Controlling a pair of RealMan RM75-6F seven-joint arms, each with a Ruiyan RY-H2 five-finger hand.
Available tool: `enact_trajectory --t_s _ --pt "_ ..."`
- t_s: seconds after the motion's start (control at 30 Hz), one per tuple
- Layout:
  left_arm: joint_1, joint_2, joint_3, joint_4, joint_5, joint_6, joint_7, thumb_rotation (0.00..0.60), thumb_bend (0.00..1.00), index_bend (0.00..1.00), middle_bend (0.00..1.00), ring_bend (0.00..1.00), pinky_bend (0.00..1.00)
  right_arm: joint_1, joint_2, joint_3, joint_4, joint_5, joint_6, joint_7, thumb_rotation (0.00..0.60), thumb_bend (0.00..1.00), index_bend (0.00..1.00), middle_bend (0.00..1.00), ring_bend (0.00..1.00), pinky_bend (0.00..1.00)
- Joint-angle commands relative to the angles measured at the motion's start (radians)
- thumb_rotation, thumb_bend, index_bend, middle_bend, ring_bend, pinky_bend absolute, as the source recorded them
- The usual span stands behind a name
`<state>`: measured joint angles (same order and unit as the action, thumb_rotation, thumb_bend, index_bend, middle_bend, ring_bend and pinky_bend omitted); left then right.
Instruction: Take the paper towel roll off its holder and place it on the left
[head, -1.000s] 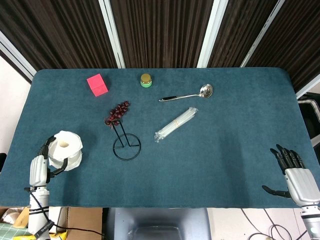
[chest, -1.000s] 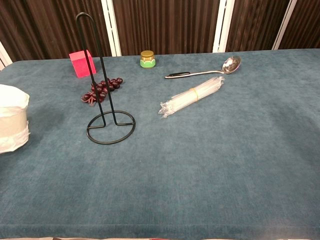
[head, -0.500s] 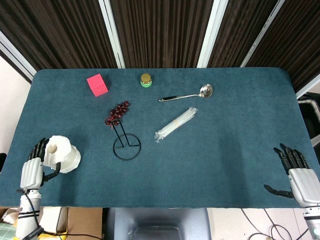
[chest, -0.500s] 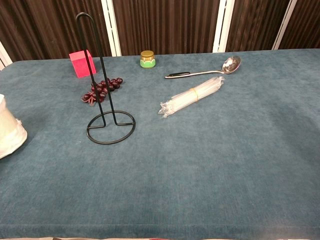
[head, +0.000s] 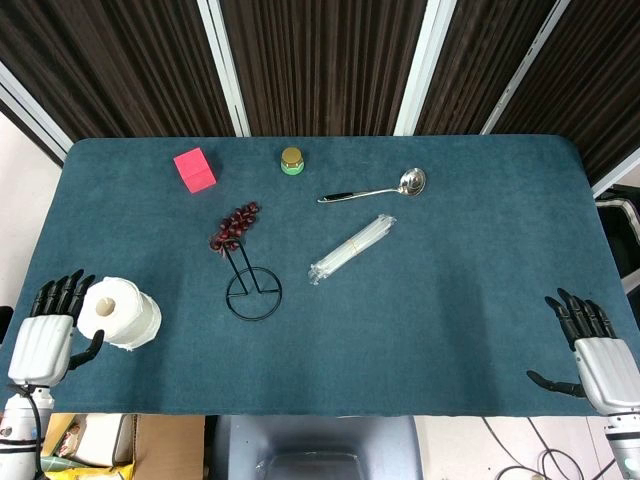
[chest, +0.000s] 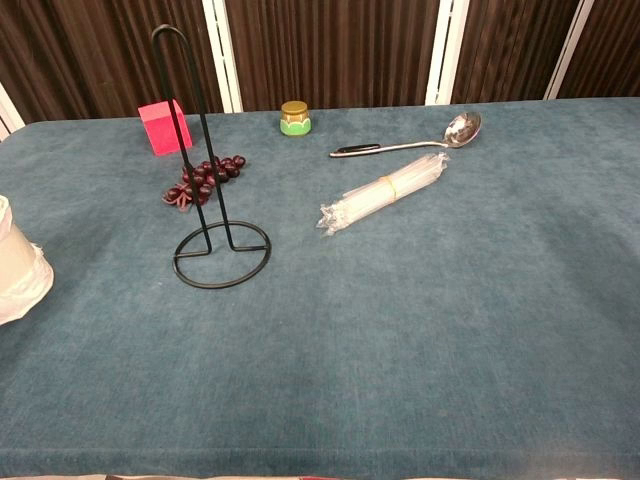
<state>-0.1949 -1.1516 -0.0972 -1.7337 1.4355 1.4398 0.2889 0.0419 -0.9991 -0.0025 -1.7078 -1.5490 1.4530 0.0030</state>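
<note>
Left hand (head: 42, 337) sits fingers spread around the paper towel roll (head: 118, 313) at the near-left table edge, still holding it tilted, roll off the holder (head: 252, 290) and well left of it, so the roll still has to be set down.

Blue-clothed table (head: 480, 300) with spoon (head: 372, 189), holder (head: 252, 290)

Matt, napped teal cloth over the table (head: 450, 300); thin black wire, smooth and faintly shiny, for the holder (chest: 205, 160). Soft white paper on the roll (head: 120, 312), glossy polished metal on the spoon (head: 375, 190), clear crinkled plastic around the straw bundle (head: 352, 247). Hard white plastic shells with dark fingers on the left hand (head: 42, 335) and right hand (head: 598, 355).
</note>
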Motion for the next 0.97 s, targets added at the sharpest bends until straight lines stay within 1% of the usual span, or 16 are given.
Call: enact_trajectory --t_s 0.03,0.17,0.33,0.5,0.6,0.7,0.87,0.97 --pt "-0.027 -0.001 0.006 0.029 0.044 -0.002 0.034 0.600 0.40 0.07 0.00 0.00 0.06 0.000 -0.007 0.002 0.003 0.002 0.003 -0.010 0.600 0.03 0.00 0.00 0.00 0.00" --pt "-0.019 0.016 0.009 -0.014 0.035 0.000 0.024 0.600 0.40 0.11 0.01 0.00 0.07 -0.002 -0.019 0.007 0.009 0.000 0.013 -0.022 0.600 0.03 0.00 0.00 0.00 0.00" --pt "0.007 0.032 0.039 -0.054 0.020 -0.005 0.012 0.600 0.40 0.12 0.03 0.01 0.07 -0.004 -0.041 0.017 0.020 0.001 0.030 -0.042 0.600 0.03 0.00 0.00 0.00 0.00" --pt "0.013 0.034 0.060 -0.009 0.055 -0.011 -0.073 0.600 0.41 0.12 0.03 0.01 0.07 0.001 -0.079 0.033 0.045 0.013 0.038 -0.077 0.600 0.03 0.00 0.00 0.00 0.00" --pt "0.023 0.025 0.058 0.033 0.066 0.015 -0.093 0.600 0.41 0.11 0.03 0.00 0.07 0.009 -0.093 0.038 0.054 0.025 0.024 -0.093 0.600 0.03 0.00 0.00 0.00 0.00" --pt "0.031 0.013 0.047 0.044 0.063 0.035 -0.127 0.600 0.41 0.12 0.03 0.00 0.07 0.013 -0.105 0.041 0.063 0.027 0.021 -0.103 0.600 0.03 0.00 0.00 0.00 0.00" --pt "0.031 0.011 0.050 0.054 0.077 0.039 -0.135 0.600 0.41 0.12 0.03 0.00 0.07 0.012 -0.110 0.040 0.065 0.027 0.022 -0.108 0.600 0.03 0.00 0.00 0.00 0.00" --pt "0.029 0.014 0.065 0.051 0.075 0.012 -0.134 0.600 0.41 0.12 0.03 0.00 0.07 0.008 -0.112 0.031 0.067 0.009 0.031 -0.108 0.600 0.03 0.00 0.00 0.00 0.00"
